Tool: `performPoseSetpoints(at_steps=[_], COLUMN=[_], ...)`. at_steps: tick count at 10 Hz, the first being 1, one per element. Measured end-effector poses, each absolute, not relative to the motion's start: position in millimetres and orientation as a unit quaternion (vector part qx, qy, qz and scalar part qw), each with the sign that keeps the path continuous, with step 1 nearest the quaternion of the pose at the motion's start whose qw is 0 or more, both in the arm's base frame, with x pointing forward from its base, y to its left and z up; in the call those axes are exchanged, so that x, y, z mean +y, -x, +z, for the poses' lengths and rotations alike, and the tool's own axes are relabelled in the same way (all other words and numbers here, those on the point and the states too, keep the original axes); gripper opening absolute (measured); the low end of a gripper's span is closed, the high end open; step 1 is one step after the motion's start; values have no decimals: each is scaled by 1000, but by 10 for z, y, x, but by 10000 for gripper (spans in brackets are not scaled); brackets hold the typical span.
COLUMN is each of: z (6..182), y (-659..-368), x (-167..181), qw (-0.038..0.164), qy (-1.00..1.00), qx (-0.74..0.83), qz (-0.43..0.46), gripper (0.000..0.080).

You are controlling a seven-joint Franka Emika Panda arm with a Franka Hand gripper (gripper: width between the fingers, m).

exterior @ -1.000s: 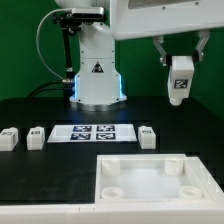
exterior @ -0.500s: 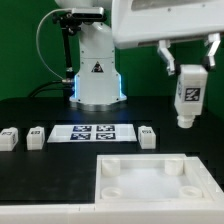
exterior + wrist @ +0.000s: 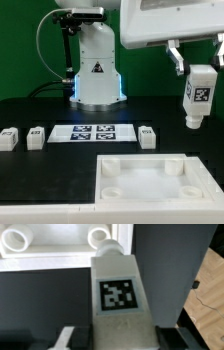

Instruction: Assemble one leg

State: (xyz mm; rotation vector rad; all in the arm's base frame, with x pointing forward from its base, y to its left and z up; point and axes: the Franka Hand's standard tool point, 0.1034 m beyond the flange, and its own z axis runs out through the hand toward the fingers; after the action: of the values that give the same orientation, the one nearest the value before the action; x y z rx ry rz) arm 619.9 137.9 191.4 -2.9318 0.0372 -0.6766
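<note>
**Exterior view: leg held in the air above the table**

Exterior view shows the gripper (image 3: 198, 68) clamped on the upper end of the leg (image 3: 198, 100), which hangs upright, tag facing the camera, well above the black table (image 3: 40, 170). The leg is at this view's right, beyond the white plate (image 3: 104, 168). Three more pegs (image 3: 36, 136) sit beside the marker board (image 3: 92, 132).

In the wrist view the fingers (image 3: 68, 338) press the leg (image 3: 118, 291) from both sides. Its tip seems to lie near a round socket (image 3: 101, 236) of the plate, though depth is hard to judge.
</note>
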Motion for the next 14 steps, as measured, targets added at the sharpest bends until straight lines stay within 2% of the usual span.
performPoseSetpoints(at_steps=[1, 3, 7, 14], z=[1806, 1713, 1393, 1098], y=[-6214, -6385, -6368, -6292], x=[1407, 1392, 1232, 1185], qw=[67, 69, 62, 66], qy=[972, 967, 967, 971], qx=[6, 10, 6, 35], qz=[-226, -245, -245, -225], gripper=[294, 294, 294, 294])
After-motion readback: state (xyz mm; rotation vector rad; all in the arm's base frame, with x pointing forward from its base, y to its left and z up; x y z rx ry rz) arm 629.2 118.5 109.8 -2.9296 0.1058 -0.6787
